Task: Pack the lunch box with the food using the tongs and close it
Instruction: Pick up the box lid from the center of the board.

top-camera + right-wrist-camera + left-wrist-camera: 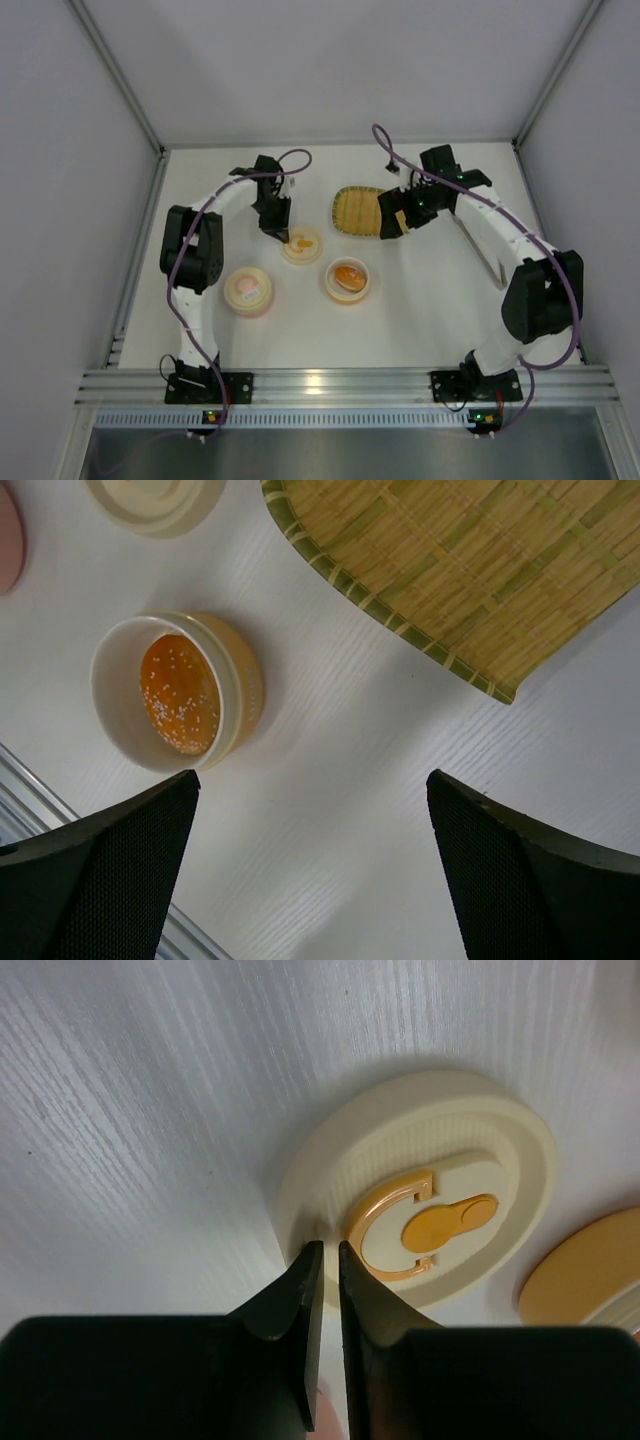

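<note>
The lunch box's cream lid (pixel 301 243) (pixel 420 1190), with an orange ring handle, lies flat on the table. My left gripper (pixel 278 226) (pixel 328 1245) has its tips at the lid's near rim. Its jaws are almost together, and I cannot tell whether they pinch the rim. An orange-walled round tier (pixel 349 278) (pixel 230 680) holds an orange sesame-speckled piece of food (pixel 180 695). A second cream tier (pixel 248 291) stands to its left. My right gripper (pixel 393 222) (pixel 311 775) hangs open over bare table between the tier and the tray. The tongs (pixel 480 250) lie on the table to the right, untouched.
A yellow woven tray with a green rim (pixel 358 210) (pixel 450 570) sits at the back centre, with nothing on it in these views. White walls enclose the table on three sides. A metal rail (pixel 340 385) runs along the near edge.
</note>
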Motion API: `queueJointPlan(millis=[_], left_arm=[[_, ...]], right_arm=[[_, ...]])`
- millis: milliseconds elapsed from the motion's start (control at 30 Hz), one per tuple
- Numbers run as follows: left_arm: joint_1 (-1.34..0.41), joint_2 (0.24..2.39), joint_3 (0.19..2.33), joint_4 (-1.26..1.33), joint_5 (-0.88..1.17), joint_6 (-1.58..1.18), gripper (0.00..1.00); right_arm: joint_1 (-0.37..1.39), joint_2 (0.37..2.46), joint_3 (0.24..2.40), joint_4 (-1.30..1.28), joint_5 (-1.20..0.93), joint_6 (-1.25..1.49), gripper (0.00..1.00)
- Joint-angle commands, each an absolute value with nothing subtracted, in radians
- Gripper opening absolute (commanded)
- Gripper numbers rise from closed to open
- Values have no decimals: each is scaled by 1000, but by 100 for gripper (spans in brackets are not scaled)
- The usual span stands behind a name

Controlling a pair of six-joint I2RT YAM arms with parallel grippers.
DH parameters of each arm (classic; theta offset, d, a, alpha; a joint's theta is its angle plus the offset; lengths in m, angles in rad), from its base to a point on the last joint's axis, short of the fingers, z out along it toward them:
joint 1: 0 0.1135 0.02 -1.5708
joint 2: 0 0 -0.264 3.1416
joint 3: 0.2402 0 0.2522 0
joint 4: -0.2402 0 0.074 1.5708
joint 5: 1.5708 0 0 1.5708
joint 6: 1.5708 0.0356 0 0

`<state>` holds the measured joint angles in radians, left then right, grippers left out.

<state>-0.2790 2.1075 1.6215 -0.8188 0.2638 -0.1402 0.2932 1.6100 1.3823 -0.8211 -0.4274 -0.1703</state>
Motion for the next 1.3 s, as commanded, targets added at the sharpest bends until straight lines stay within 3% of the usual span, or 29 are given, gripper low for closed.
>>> queueJointPlan(millis=[0,133,267,667,1033,1267], left_arm=[[-259,2043,1608,-862,226,-126,19],[-242,2042,1603,-874,250,-133,24],[-226,2074,1621,-900,247,-106,22],[-180,2057,1649,-914,331,-100,23],[-161,2028,1606,-890,451,-149,23],[-160,2022,1592,-868,469,-169,23]], right_arm=[[337,1618,1434,-709,-426,-127,94],[379,1628,1431,-605,-425,-39,89],[452,1718,1494,-548,-428,50,80],[610,1962,1623,-434,-459,284,69],[683,2059,1686,-373,-403,397,60],[729,2092,1677,-394,-264,448,56]])
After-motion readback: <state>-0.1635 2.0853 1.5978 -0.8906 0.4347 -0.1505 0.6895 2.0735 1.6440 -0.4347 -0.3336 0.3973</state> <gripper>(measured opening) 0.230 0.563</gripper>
